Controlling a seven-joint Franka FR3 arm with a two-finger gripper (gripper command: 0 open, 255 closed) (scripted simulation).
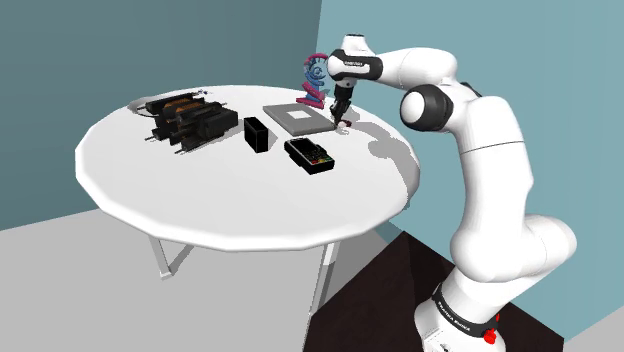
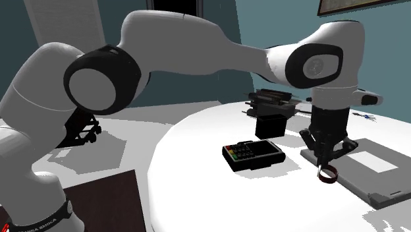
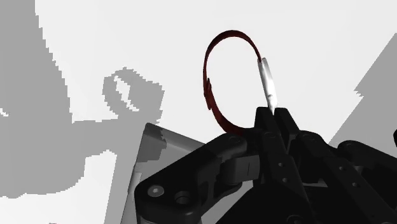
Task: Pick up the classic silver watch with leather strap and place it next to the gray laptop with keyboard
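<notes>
a round white counter [image 1: 200,205] stands on pale slanted legs [image 1: 165,255] over a flat grey floor [image 1: 60,300], which gives way to a dark brown patch [image 1: 375,295] at the shoulder view's lower right. the walls are teal (a shadowed one [image 1: 100,45] meets a lighter one [image 1: 570,60] at a corner). a dark-framed picture [image 2: 356,5] hangs on the wall at the second exterior view's upper right.
</notes>
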